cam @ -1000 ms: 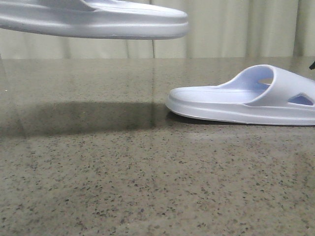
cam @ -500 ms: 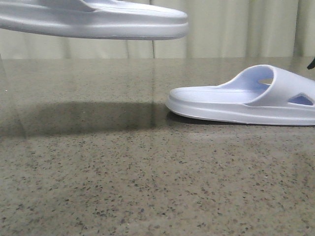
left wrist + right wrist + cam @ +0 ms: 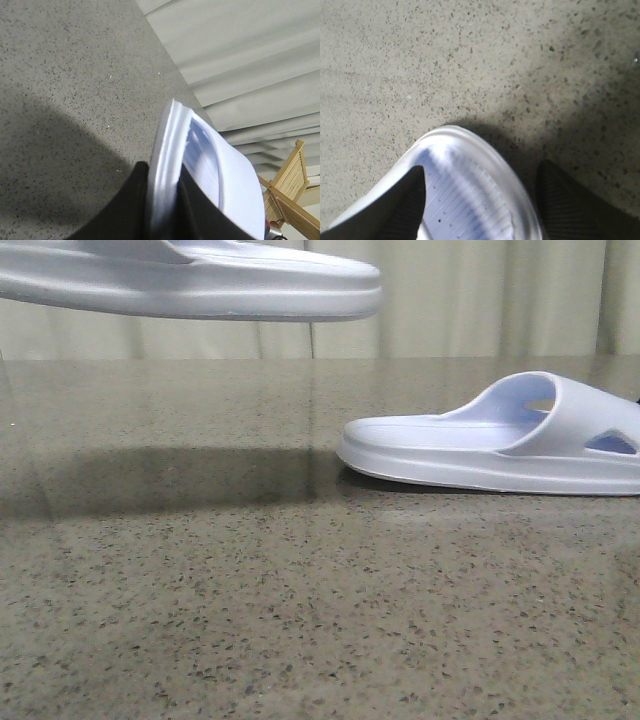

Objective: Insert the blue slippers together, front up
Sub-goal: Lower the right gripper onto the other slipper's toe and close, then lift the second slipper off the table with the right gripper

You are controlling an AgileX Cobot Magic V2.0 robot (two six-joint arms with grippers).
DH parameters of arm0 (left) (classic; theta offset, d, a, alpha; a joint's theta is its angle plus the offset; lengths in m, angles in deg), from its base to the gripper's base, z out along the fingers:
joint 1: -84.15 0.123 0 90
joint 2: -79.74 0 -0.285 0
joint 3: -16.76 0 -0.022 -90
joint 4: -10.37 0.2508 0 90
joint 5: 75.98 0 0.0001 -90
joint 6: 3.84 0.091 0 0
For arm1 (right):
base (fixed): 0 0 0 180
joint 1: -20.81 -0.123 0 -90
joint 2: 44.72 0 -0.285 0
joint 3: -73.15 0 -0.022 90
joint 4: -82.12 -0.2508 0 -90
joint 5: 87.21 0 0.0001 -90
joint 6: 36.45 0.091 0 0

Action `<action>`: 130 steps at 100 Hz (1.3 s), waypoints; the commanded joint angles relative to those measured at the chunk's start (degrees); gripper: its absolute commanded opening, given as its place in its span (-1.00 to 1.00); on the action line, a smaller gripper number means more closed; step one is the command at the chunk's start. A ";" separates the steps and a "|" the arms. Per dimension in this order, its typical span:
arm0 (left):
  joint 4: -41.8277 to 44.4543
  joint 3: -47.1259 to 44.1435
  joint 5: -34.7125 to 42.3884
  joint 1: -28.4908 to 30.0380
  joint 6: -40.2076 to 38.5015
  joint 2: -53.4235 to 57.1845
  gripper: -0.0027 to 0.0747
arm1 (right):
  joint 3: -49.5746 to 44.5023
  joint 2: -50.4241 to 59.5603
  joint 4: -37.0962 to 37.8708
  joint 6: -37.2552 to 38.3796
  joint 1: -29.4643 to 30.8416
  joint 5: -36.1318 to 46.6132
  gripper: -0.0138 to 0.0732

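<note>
Pale raised slipper [image 3: 190,285] cropped, pinched in left claw [image 3: 162,200]; right claw [image 3: 480,200] spread astride other slipper [image 3: 465,190].

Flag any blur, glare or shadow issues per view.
Front: raised slipper soft-edged, casts a broad shadow on the table. Left wrist: slipper blurred at close range in the left tool. Right wrist: slipper smeared, dark shadow beside it.
</note>
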 commanded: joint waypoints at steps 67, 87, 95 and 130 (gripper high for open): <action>-2.26 2.03 0.73 0.01 0.11 0.25 -0.89 | -0.79 0.29 5.63 -1.29 0.32 0.67 -0.59; -2.26 2.03 0.73 0.01 0.11 0.25 -0.89 | -1.69 0.29 5.63 -2.48 0.32 3.79 -0.93; -2.14 2.03 0.73 0.01 0.11 0.25 -0.89 | -1.69 0.42 5.63 -2.48 0.32 6.13 -0.93; -1.22 2.03 0.39 0.01 0.11 0.25 -0.89 | 3.72 9.97 5.39 -2.48 0.32 8.98 -0.93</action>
